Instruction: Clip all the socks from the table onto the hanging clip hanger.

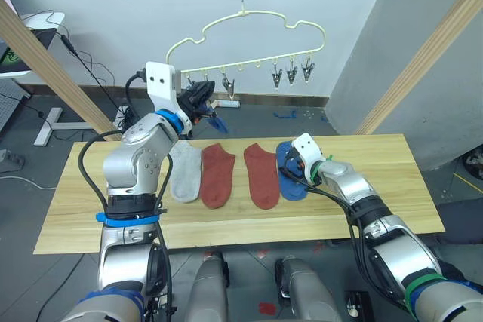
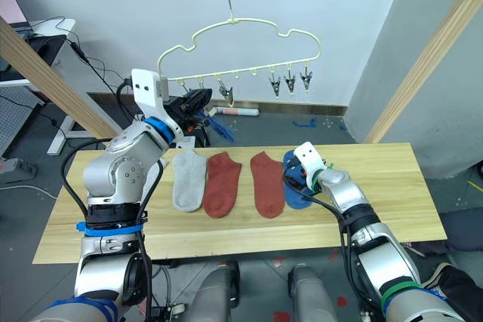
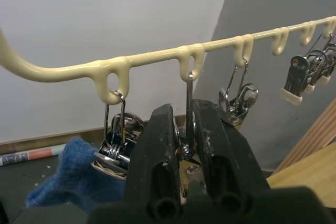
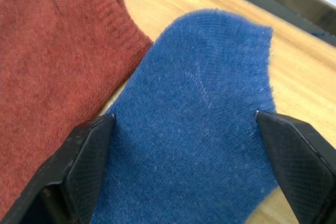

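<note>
left hand (image 3: 184, 145) pinching clip (image 3: 187, 145) | right hand (image 4: 184, 171) spread over blue sock (image 4: 194, 145)

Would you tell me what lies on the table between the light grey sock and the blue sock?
Two rust red socks lie side by side there, seen from the left eye view.

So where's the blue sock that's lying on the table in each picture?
Left eye view: blue sock right of middle, on the table.
Right eye view: same spot.
Right wrist view: close up, in the middle.
Left wrist view: faces the clip hanger, with a different blue sock.
Shared landmark: the rust red sock beside it.
</note>
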Action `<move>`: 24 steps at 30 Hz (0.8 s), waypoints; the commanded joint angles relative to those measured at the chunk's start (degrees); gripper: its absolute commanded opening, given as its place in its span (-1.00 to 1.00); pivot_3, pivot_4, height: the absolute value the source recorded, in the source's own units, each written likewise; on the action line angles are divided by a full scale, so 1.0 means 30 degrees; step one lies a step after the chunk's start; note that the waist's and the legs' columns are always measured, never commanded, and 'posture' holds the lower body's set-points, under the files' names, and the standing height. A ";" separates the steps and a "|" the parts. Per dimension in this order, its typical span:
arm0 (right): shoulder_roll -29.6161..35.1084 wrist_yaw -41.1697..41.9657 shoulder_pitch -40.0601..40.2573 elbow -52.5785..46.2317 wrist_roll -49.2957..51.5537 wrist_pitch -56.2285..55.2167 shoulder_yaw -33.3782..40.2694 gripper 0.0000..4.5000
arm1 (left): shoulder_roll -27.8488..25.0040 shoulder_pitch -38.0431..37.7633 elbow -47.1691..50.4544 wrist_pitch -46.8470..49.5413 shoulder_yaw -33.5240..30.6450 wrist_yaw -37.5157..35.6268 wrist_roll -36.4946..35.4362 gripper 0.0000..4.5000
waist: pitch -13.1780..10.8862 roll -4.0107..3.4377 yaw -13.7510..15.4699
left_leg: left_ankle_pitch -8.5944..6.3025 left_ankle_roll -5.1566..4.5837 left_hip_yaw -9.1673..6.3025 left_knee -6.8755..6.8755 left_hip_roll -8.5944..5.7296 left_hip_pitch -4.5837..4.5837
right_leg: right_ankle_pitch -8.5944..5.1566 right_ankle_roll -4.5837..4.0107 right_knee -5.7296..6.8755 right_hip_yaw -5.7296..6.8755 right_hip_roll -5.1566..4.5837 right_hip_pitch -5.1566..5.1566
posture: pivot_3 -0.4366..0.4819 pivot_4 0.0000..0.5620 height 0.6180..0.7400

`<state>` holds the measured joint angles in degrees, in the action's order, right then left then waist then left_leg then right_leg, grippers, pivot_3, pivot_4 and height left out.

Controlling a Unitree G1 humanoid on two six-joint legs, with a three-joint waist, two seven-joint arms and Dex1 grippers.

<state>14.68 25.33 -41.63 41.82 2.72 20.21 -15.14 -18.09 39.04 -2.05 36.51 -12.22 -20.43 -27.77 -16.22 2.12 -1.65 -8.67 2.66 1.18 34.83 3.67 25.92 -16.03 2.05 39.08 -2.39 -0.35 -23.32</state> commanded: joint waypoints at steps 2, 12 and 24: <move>-0.0003 0.0714 0.0914 0.0141 -0.0016 0.0828 0.0700 0.86 | -0.0152 -0.0330 0.0784 0.0562 -0.0237 0.0177 -0.0319 -0.91 | 0.0017 0.0000 0.0001 | 0.0001 0.0000 -0.0009 0.0002 0.0001 -0.0015 | 0.0000 0.0000 0.0006 0.0007 0.0002 0.0014 | 0.08 -0.14 1.00; 0.1313 0.2314 0.4179 -0.4154 -0.0586 0.1847 0.0738 -0.63 | 0.0062 -0.0364 0.0936 0.1401 -0.0540 0.0380 -0.0939 -0.91 | 0.0105 0.0028 0.0001 | 0.0001 0.0001 -0.0026 0.0008 0.0000 -0.0033 | 0.0005 0.0009 0.0007 0.0011 0.0004 0.0039 | 0.05 -0.14 1.00; 0.0953 0.1971 0.5365 -1.7318 0.0581 0.5406 0.1269 -0.98 | 0.2460 0.2092 -0.1429 0.9148 -0.7715 0.6268 -1.0974 -0.91 | 0.0107 0.0031 -0.0166 | 0.0003 0.0005 -0.0099 0.0028 0.0010 -0.0024 | -0.0003 0.0049 0.0029 0.0017 0.0039 0.0022 | 0.00 -0.11 1.00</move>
<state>17.83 32.06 -25.00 -5.57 3.58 34.82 -11.43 -10.81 45.02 -6.46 62.39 -33.53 -3.90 -57.81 -15.90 2.22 -2.15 -8.65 2.69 0.83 34.91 3.69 25.85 -16.03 2.19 39.18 -2.29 -0.23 -23.25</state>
